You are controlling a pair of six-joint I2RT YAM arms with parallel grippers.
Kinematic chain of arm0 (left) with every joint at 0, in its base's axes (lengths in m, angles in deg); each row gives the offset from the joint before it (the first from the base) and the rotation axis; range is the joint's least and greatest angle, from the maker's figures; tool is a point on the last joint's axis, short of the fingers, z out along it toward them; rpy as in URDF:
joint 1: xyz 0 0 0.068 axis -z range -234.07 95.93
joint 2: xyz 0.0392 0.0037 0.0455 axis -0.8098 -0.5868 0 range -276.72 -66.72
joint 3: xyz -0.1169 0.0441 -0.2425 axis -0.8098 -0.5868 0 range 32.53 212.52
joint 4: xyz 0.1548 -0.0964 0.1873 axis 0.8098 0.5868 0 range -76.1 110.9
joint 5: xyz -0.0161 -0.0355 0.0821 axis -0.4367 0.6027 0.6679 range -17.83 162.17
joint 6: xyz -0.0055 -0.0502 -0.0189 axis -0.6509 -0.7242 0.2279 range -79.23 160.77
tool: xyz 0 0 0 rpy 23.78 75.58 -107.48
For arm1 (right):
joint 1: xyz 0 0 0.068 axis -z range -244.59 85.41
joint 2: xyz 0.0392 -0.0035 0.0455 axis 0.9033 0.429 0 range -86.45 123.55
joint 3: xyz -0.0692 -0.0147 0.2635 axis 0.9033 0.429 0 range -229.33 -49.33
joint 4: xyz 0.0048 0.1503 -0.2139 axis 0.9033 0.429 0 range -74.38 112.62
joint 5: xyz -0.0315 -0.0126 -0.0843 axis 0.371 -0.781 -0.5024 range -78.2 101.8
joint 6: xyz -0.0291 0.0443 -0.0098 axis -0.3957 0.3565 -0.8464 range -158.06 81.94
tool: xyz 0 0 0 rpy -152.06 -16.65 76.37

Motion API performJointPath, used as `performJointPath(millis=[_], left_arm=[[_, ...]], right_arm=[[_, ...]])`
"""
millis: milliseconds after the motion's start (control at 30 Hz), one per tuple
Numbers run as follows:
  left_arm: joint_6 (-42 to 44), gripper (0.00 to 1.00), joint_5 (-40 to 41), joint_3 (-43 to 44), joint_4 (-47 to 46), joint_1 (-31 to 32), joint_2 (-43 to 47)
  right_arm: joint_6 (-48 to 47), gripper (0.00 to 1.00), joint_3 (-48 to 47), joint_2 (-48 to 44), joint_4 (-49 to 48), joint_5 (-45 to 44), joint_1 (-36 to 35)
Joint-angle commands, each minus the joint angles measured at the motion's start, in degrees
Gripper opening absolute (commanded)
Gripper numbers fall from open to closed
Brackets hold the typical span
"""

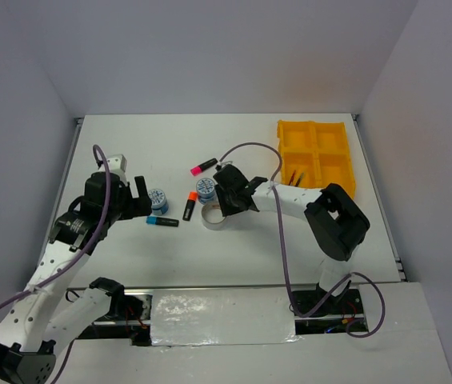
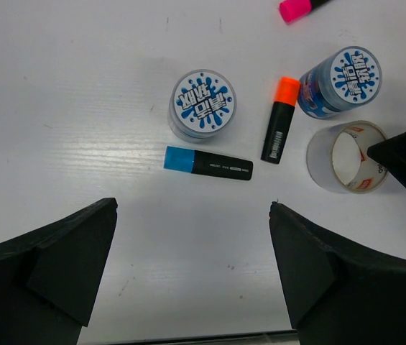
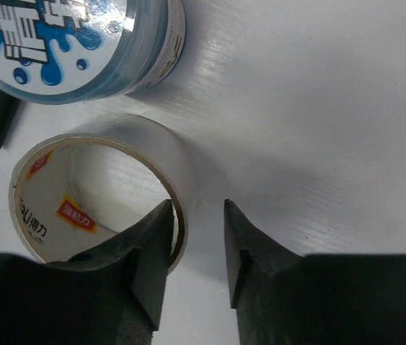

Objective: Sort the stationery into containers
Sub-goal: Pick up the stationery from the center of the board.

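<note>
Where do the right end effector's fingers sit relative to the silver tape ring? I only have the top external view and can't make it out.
Observer: In the right wrist view, the right end effector straddles the wall of the tape ring, with one finger inside and one outside. It is not closed on the wall.
Operator: Is the left end effector holding anything?
Observer: No. The left wrist view shows the left end effector open with nothing between its fingers. The blue-capped highlighter lies ahead of them.
</note>
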Motion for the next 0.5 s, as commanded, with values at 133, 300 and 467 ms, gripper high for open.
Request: performJointPath(millis=[133,300,467], left_arm=[[1.1,0.99,-0.1,0.3,-2.3,1.6,1.9],[1.0,0.99,0.3,0.3,-2.1,2.4,2.2],[0.8,0.99,0.7,0.3,-2.0,2.7,2.4]], right_arm=[[0.6,0.14,-1.1,1.0,-2.0,0.7,-0.8],[1.9,0.0,2.7,-7.4,0.3,-1.5,-0.8],[1.6,0.0,3.3,-17.8,3.7,-3.3,2.5]])
